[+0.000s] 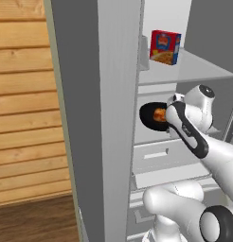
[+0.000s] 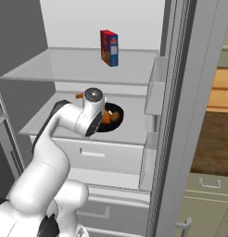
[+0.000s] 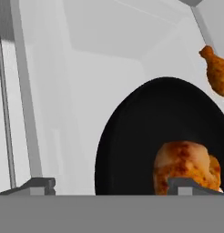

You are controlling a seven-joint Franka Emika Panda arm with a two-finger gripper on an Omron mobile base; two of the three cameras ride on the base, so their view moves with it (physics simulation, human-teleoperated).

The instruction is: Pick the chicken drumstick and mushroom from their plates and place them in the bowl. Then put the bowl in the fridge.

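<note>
My arm reaches up from the base and bends forward into the open fridge. My wrist turns down over the middle shelf, just above the drawers. My gripper points at the bowl. The two finger tips stand far apart, one on each side at the bottom of the hand view. Nothing sits between them, so my gripper is open and holds nothing.

The black bowl rests on that middle shelf inside the fridge. In the left base view I see its dark round edge peeking out from behind my hand. In the right base view it lies just past my wrist.

A brown lump of food sits in the bowl. I cannot tell if it is the drumstick or the mushroom, because it looks big and close in the hand view. Another orange-brown drumstick-shaped piece shows near the top right of the hand view, past the bowl's rim.

A red and blue box stands on the shelf above the bowl. The thick grey fridge door stands open.
</note>
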